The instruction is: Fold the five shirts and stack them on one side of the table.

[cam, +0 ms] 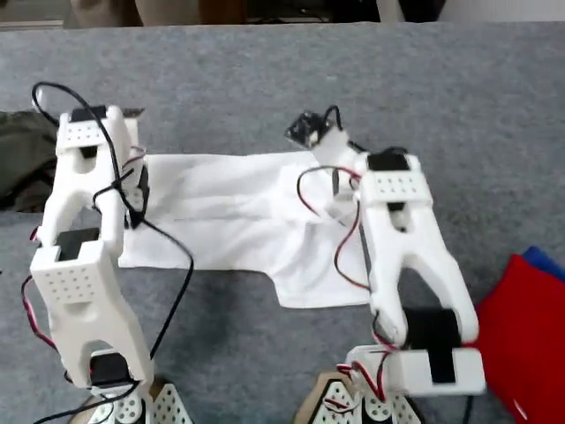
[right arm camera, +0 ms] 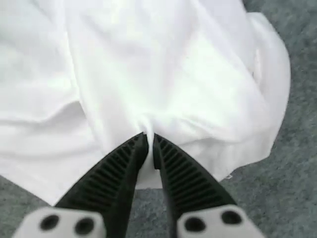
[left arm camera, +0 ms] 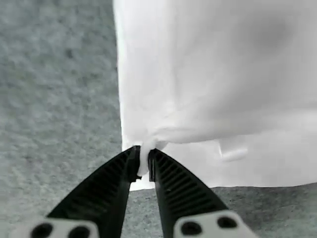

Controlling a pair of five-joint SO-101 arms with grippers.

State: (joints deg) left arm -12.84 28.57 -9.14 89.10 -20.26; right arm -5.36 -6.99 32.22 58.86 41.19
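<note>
jaws pressed together on cloth on both sides: our left gripper (left arm camera: 143,161) pinches a small bunch of the white shirt (left arm camera: 213,74) right at the shirt's side edge, near one corner, with the grey table (left arm camera: 54,74) showing just beyond that edge. our right gripper (right arm camera: 150,144) pinches a raised fold of the same shirt, a little in from its opposite end, where the fabric gathers into soft creases around the tips.

from the high view we see the white shirt (cam: 229,212) lying spread across the middle of the table (cam: 265,71), mostly flat toward our left arm (cam: 79,265) and rumpled under our right arm (cam: 397,230), with one flap hanging lower on that side. well apart from the white shirt, past our right arm, a red cloth (cam: 525,327) lies at the table's edge with a blue cloth (cam: 543,261) peeking out behind it. on the far side of the white shirt, beyond our left arm, sits a dark green cloth (cam: 22,155).
</note>
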